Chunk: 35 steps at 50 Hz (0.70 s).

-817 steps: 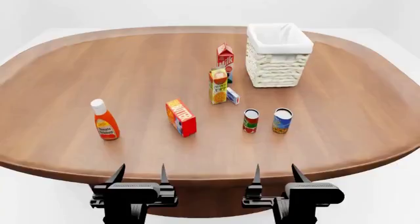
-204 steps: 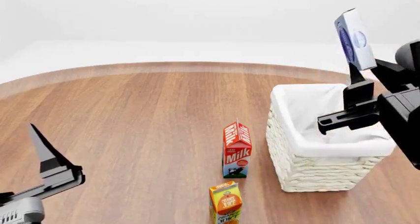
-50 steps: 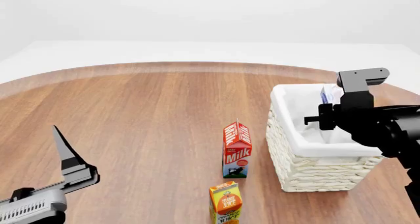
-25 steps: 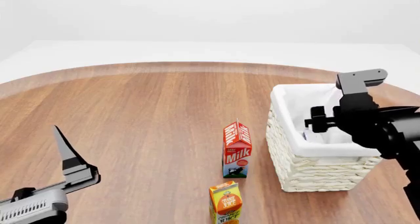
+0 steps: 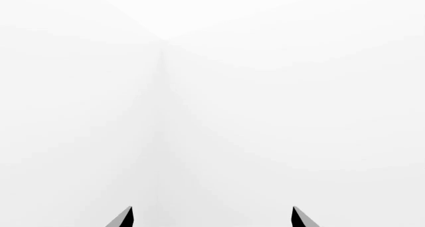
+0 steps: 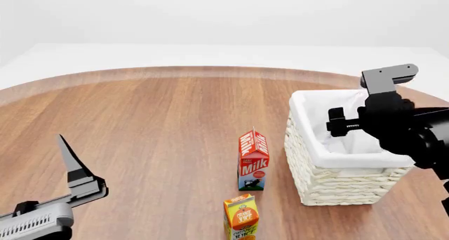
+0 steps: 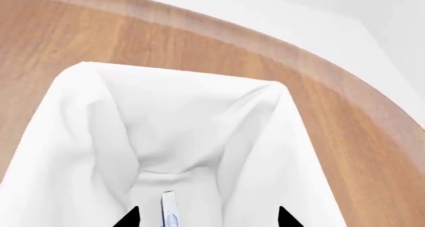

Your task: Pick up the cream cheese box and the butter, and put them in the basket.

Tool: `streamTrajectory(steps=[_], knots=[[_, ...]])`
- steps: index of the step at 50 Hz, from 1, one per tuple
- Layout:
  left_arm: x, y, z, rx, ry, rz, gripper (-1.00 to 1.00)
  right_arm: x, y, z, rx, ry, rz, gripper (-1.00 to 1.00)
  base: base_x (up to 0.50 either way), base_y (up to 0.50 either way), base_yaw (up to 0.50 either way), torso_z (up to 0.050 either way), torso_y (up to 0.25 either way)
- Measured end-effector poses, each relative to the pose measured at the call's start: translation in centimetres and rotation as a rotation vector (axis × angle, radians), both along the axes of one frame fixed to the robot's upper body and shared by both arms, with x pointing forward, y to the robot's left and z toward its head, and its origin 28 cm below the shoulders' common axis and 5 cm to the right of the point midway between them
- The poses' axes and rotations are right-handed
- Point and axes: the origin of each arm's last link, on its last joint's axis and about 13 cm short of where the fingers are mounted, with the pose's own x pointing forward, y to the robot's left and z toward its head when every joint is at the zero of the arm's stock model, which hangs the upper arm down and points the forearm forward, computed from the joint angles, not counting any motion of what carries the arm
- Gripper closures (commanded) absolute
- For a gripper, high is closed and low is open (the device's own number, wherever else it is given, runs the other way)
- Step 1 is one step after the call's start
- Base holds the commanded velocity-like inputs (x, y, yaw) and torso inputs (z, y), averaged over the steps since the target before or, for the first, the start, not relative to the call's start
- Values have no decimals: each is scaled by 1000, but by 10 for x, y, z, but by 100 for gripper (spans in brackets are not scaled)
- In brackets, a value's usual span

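The right tool (image 7: 206, 218) hangs over the open mouth of the basket (image 6: 306, 125), its two dark fingertips spread wide with nothing between them. In the right wrist view the cream cheese box (image 7: 168, 209) shows as a thin white-and-blue edge standing on the cloth liner (image 7: 179, 137) at the bottom of the basket, between the tips but apart from them; judged from this, the first item is delivered and the wide spread serves to clear the box on withdrawal. In the head view the basket sits at about 3 o'clock on the wooden tabletop (image 6: 154, 119), with the right arm's wrist masking part of its interior, so the box cannot be seen there. The milk carton (image 6: 253, 160) stands upright just beside the basket's 9 o'clock wall, and the orange juice carton (image 6: 242, 217) stands at 6 o'clock of the milk, cut by the frame edge. The butter appears in no current view; its position cannot be stated. The left tool (image 5: 211, 218) points at blank white background, tips set wide and empty; in the head view it is held low at 8 o'clock, well apart from all items, presumably parked clear for the butter pickup, which remains outstanding.
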Motion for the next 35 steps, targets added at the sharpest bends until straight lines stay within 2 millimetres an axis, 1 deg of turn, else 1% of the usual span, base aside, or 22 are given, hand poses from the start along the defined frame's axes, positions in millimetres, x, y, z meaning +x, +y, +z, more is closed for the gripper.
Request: streamTrajectory(steps=[4,8,14,18,27,31,35], knots=[[0,0,0,0,-1,0,-100,-8,6,15,-2,-45,34,-100,0,0,0,0,0],[0,0,0,0,-1,0,-100,-20,14,33,-5,-101,85,-100,0,0,0,0,0],[-1,0,0,1,-2,-1,-100,-49,31,60,-19,-198,187,-100,0,0,0,0,0],[-1,0,1,2,-3,-1,-100,-72,44,71,-39,-252,266,-100,0,0,0,0,0],[-1,0,1,2,-6,0,-100,-119,68,81,-91,-332,410,-100,0,0,0,0,0],[-2,0,1,2,-7,0,-100,-137,76,79,-113,-350,471,-100,0,0,0,0,0],[-2,0,1,2,-8,0,-100,-152,85,73,-131,-349,537,-100,0,0,0,0,0]])
